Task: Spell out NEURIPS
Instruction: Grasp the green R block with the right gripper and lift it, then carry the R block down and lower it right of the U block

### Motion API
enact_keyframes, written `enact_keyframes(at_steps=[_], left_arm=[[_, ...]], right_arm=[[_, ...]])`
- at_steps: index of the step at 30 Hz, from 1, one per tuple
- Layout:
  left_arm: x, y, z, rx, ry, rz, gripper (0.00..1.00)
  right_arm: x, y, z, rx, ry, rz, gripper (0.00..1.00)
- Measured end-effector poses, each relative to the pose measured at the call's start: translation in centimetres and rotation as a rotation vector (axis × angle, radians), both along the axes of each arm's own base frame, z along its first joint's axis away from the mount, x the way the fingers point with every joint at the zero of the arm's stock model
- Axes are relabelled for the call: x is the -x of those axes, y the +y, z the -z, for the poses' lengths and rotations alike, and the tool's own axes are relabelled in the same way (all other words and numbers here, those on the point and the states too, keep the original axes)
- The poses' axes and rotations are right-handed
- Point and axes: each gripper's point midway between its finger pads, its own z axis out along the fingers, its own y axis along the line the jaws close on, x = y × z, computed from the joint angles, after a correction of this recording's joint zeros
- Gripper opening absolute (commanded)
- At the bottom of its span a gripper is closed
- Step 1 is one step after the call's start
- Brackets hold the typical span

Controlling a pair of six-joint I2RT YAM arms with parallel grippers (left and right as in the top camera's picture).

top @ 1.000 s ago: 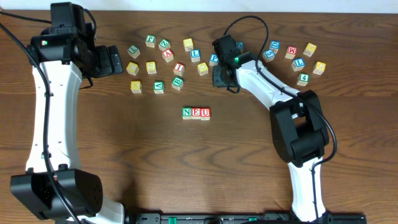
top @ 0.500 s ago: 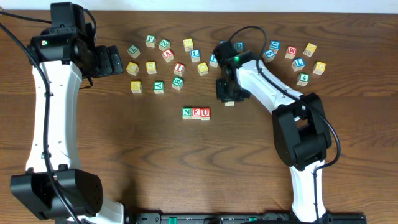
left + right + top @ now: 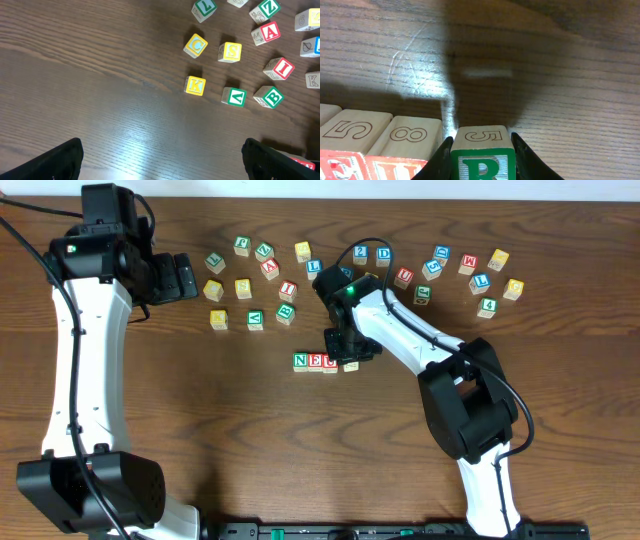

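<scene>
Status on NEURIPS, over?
Left gripper open, near loose cubes. Right gripper shut on R cube, just right of U in NEU row. Nothing between them.

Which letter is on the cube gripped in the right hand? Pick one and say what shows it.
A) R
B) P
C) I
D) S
A: in the right wrist view, the cube clamped between the fingers of the right hand shows a green R on its near face.
</scene>
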Motion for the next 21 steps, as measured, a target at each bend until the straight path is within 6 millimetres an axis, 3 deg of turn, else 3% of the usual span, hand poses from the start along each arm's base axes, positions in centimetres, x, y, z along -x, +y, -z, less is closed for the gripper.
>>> enact_keyframes(at_steps=[8,21], left_arm=[[0.00,0.01,0.00,0.000,0.000,0.000,1.00],[0.00,0.01,0.00,0.000,0.000,0.000,1.00]], right_arm=[[0.12,0.07,0.00,-0.005,0.006,0.007,0.34],[0.36,0.12,-0.07,-0.011,0.018,0.008,0.28]])
